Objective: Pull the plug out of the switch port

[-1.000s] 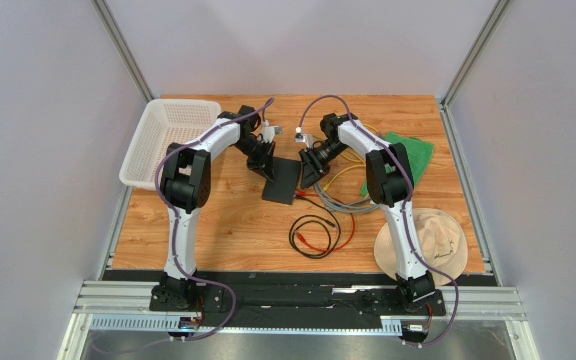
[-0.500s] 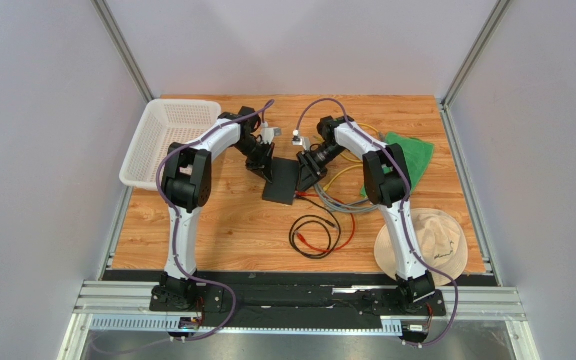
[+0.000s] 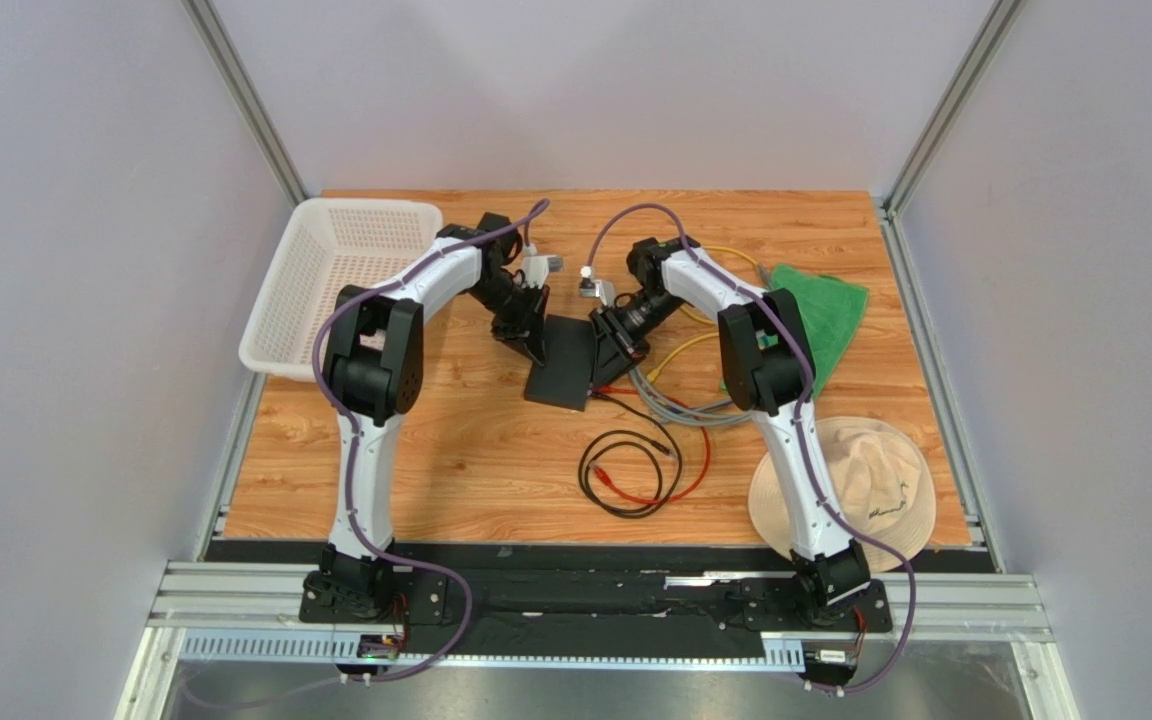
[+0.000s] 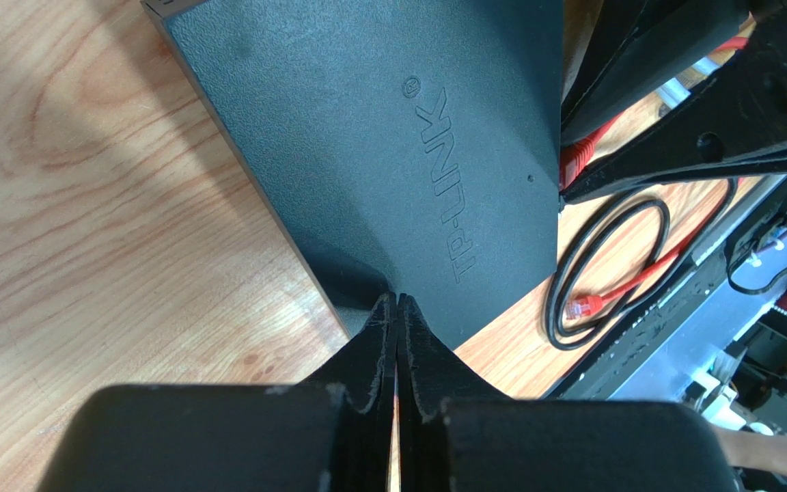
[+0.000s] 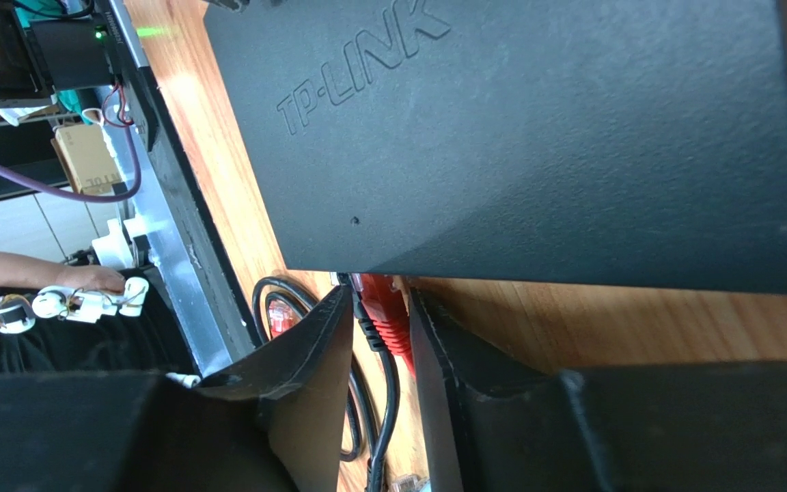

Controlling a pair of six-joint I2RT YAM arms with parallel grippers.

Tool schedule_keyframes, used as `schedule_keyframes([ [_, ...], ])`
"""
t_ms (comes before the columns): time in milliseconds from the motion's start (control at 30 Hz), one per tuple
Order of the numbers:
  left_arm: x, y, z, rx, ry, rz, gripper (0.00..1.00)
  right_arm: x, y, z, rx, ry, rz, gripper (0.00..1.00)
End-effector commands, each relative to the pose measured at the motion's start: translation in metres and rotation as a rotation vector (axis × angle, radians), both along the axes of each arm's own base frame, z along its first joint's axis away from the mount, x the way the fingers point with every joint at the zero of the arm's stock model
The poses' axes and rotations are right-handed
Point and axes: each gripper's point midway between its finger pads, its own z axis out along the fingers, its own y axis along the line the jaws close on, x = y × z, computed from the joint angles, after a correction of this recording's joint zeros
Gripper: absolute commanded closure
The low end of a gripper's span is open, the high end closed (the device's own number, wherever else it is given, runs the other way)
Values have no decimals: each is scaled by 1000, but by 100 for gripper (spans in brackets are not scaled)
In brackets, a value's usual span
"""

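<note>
**A:** The right pincer [image 3: 608,336] has slid leftward over the last second and now sits tight against the switch [image 3: 564,365]. The left arm has not budged.

**B:** Where is the switch?

**A:** It lies flat on the bench [image 3: 432,450], roughly midway between the left and right edges and nearer the far edge. Its port side faces the right edge.

**B:** And the plug?

**A:** The red plug [image 5: 385,316] is seated in that side. The right pincer is parted only narrowly, one finger on each side of the plug, and I see no firm pinch yet.

**B:** The left pincer [image 4: 398,308]?

**A:** Its fingers are pressed together with a mere slit between them, and they grip nothing. The tips rest at the switch's left-hand edge, which I take to be bracing it.

**B:** So which step is this?

**A:** It is lining up the grasp, I'd say. Next, the right pincer needs to close squarely on the plug's body, then draw straight back toward the right edge while the left keeps the switch pinned. No latch tab is visible, but one might need pressing.
</note>
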Motion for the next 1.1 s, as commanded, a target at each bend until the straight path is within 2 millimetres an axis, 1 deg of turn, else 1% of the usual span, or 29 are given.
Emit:
schedule_keyframes([
  [0,5,-3,4,5,-33,-23,100,5,-1,-42,-117,-70,32,66],
  [100,5,-3,4,5,-33,-26,100,4,-1,-47,-158,-83,41,65],
  [200,5,-3,3,5,-30,-28,100,6,-4,-54,-219,-109,30,67],
  [267,5,-4,3,4,-32,-26,100,9,-6,-58,-261,-140,21,73],
  [300,5,-4,3,4,-32,-28,100,8,-6,-59,-269,-145,26,80],
  [367,6,-4,2,4,-33,-29,100,10,-8,-59,-295,-171,25,85],
  [400,6,-4,2,4,-33,-29,100,10,-9,-60,-309,-170,20,89],
  [500,6,-4,2,4,-32,-30,100,12,-16,-61,-357,-187,3,95],
  [600,6,-4,2,3,-30,-28,100,13,-23,-64,-405,-200,-5,99],
  [700,5,-4,2,2,-30,-29,100,14,-31,-64,-445,-220,-5,100],
  [800,6,-3,2,5,-34,-30,100,16,-44,-63,-495,-245,16,100],
  [900,5,-3,2,5,-33,-29,100,6,-70,-65,-577,-209,51,100],
  [933,6,-3,3,4,-37,-30,100,7,-82,-67,-607,-206,60,100],
  [1000,7,-3,2,5,-39,-30,100,0,-95,-68,-631,-165,64,100],
  [1033,7,-3,2,7,-38,-28,100,3,-104,-64,-636,-166,41,100],
  [1067,7,-3,2,7,-40,-31,100,4,-109,-64,-641,-164,31,100],
])
